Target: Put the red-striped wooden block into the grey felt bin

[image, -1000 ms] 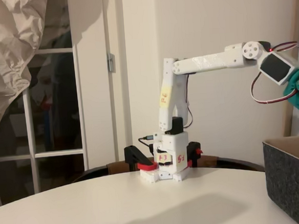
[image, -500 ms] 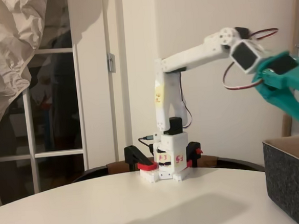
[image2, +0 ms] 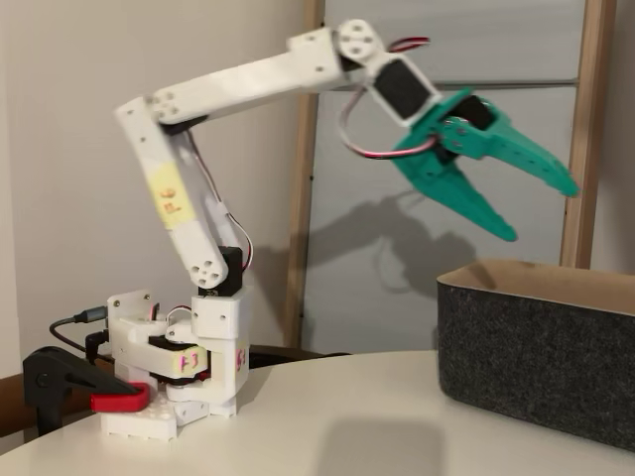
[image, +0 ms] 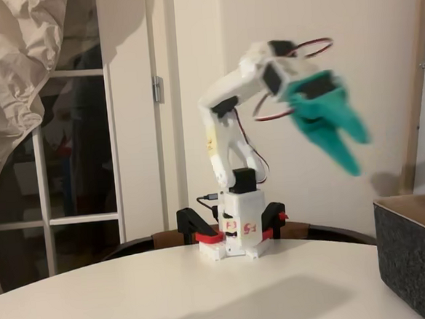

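A fixed view from the front shows the white arm (image: pixel 228 122) rising from its base (image: pixel 239 230) at the far edge of a pale round table (image: pixel 134 296). The base is clamped down by black clamps with red pads (image: pixel 203 229). The arm bends over to the picture's right, and its teal gripper (image: pixel 350 150) hangs in the air, blurred, with fingers pointing down and to the right. The fingers stand spread apart, with nothing between them. The gripper is well above the table and left of the bin (image: pixel 416 255), whose dark grey felt wall fills the lower right corner. Red-and-white wires loop beside the wrist. A window (image: pixel 73 147) and a pale hanging cloth (image: pixel 16 64) are at the left, behind the table.

Another fixed view, from the side, has the arm (image2: pixel 248 84) reaching right from its base (image2: pixel 179 367) at the lower left. The gripper (image2: pixel 541 208) is sharp here: two long teal fingers (image2: pixel 466 203) held wide apart, empty, tilted down to the right. It hovers above the left rim of the bin (image2: pixel 536 347) without touching it. The bin stands on the table (image2: pixel 327 426), with a tan inner wall showing at its far side. Its floor is hidden, and I cannot tell where the block is
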Robot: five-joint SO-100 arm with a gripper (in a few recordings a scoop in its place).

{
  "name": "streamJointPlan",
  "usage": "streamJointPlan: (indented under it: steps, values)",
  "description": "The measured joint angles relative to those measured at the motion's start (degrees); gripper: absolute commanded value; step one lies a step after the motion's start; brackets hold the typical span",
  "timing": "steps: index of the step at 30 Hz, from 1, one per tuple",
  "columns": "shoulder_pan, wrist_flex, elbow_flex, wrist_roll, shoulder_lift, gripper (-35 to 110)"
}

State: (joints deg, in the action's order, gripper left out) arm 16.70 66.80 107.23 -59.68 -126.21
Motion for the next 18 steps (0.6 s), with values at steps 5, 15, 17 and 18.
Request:
streamJointPlan:
  steps: [5,15,17,18]
  values:
    - [-16.08,0.26,10.46,-6.94,-9.23,22]
    - [-47.99,0.26,20.13,-17.58,-13.01,26]
    - [-52.73,0.26,22.32,-18.63,-13.1,28]
    - [-55.2,0.26,23.82,-18.81,-13.1,28]
